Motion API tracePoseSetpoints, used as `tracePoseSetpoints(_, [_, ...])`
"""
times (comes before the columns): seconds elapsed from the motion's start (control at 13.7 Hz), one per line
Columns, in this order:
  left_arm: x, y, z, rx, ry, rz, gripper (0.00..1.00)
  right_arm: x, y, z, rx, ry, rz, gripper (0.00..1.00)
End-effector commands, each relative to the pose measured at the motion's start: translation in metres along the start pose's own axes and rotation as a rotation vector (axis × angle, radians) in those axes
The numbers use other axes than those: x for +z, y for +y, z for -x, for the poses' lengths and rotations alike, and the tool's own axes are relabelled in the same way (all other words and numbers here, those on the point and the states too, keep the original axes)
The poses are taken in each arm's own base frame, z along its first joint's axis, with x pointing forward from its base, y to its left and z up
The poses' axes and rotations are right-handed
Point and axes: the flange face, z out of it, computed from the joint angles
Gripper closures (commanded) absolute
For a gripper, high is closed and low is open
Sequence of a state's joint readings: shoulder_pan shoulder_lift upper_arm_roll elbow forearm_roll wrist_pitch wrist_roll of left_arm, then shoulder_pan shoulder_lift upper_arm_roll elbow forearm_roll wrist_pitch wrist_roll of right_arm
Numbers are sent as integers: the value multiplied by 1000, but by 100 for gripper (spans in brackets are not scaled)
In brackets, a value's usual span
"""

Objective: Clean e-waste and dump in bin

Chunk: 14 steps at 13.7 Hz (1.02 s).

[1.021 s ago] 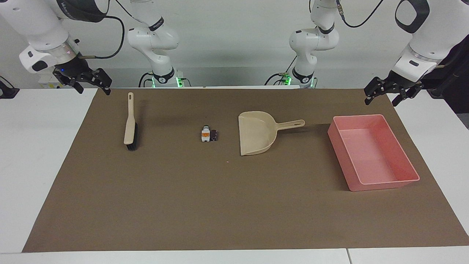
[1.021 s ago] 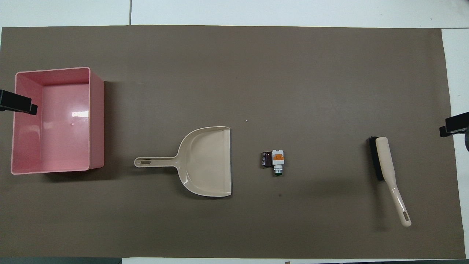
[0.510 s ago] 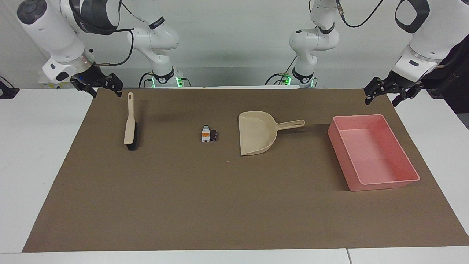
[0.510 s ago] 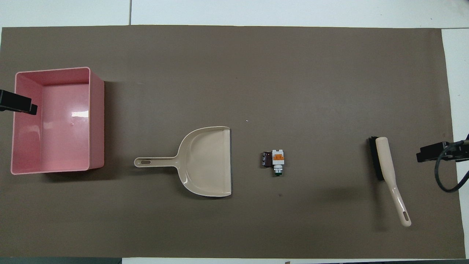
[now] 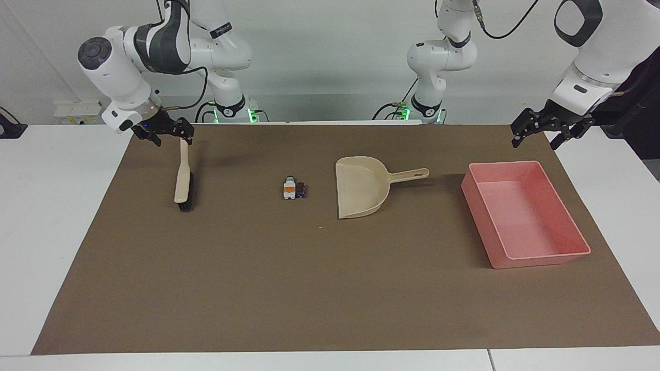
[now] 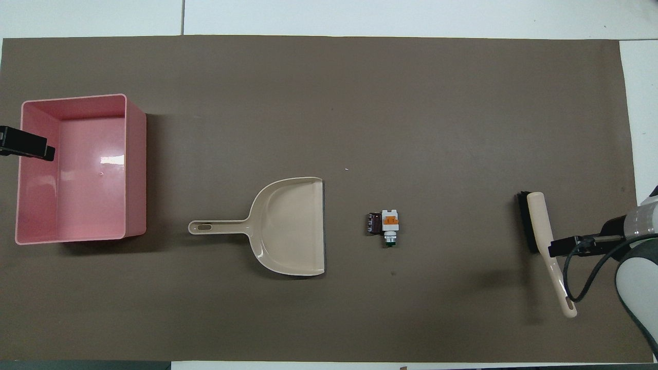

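in the facing view nothing of the task is seen to be done. the e-waste, a white block with an orange patch touching a dark cylinder, lies on the brown mat between the brush and the dustpan, just beside the dustpan's open mouth. the bin is seen bare inside, at the left arm's end of the table, with the dustpan's handle pointed toward it. brush and dustpan both lie flat on the mat, gripped by nothing. sweeping, lifting and dumping are judged to be all left to do. the right gripper is held over the tip of the brush's handle, the end nearest the robots, its wrist angled down; its fingers are seen spread apart, with nothing between them, and contact with the handle cannot be made out. the left gripper is held up over the mat's corner, near the bin's nearer wall; its fingers are spread too and nothing is carried. that arm is judged to be waiting.

in the overhead view the same layout is shown: bin, dustpan, e-waste and brush in a row across the mat. the right gripper is held above the brush's handle, its arm entering from the edge. of the left gripper only a dark tip is shown, over the bin's rim.
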<state>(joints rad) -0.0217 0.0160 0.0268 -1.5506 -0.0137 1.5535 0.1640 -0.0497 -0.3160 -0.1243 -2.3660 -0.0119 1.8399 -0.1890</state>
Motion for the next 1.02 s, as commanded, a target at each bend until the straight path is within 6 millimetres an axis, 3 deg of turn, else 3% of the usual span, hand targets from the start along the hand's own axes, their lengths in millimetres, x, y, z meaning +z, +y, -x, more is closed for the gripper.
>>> tracePoseSetpoints(0.0, [1, 6, 6, 7, -14, 12, 0, 48, 18, 14, -11, 11, -16, 1])
tracePoseSetpoints(0.15, [2, 10, 6, 27, -25, 14, 1, 70, 22, 16, -6, 20, -15, 2])
tracePoseSetpoints(0.29, [10, 20, 12, 199, -36, 19, 1, 87, 22, 15, -4, 1, -17, 4])
tracePoseSetpoints(0.51, [27, 47, 25, 572, -69, 38, 1, 88, 22, 16, -26, -3, -19, 8])
tracePoseSetpoints(0.66, [47, 83, 38, 848, -69, 43, 1, 91, 22, 18, -36, -7, -20, 9])
tracePoseSetpoints(0.95, [76, 117, 51, 1147, -41, 32, 1, 99, 28, 27, -61, -8, -26, 14])
